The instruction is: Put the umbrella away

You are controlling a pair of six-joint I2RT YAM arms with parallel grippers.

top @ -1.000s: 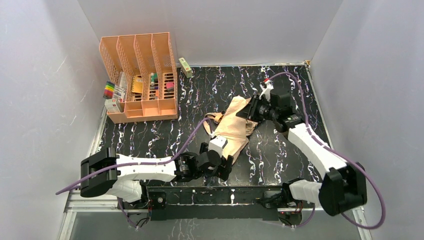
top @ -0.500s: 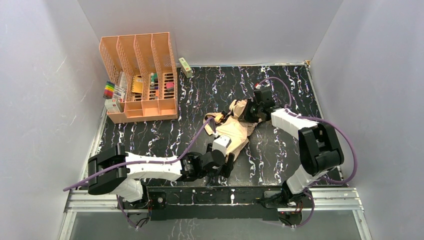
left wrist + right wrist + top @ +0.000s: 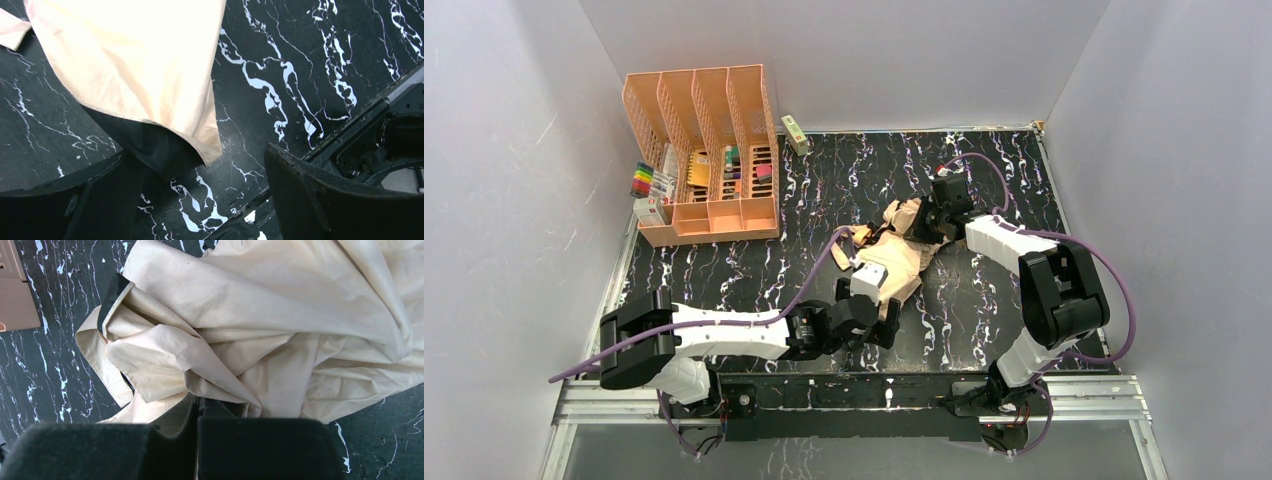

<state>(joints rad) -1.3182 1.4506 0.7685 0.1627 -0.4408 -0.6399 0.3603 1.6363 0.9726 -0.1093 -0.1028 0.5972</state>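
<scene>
Pale peach-tan umbrella (image 3: pixel 909 262), peach-orange organizer (image 3: pixel 709 215), black tabletop (image 3: pixel 824 180) with white marble veins.

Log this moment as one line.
left claw open at umbrella corner | right claw shut on umbrella | umbrella crumpled on table, not put away

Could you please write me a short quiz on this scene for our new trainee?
1. True or false: the left gripper is open.
2. The umbrella on the table is: A. rolled tight and strapped; B. loose and crumpled; C. spread fully open.
3. Which gripper pinches the umbrella's fabric?
Key: 1 true; 2 B; 3 the right gripper.
</scene>
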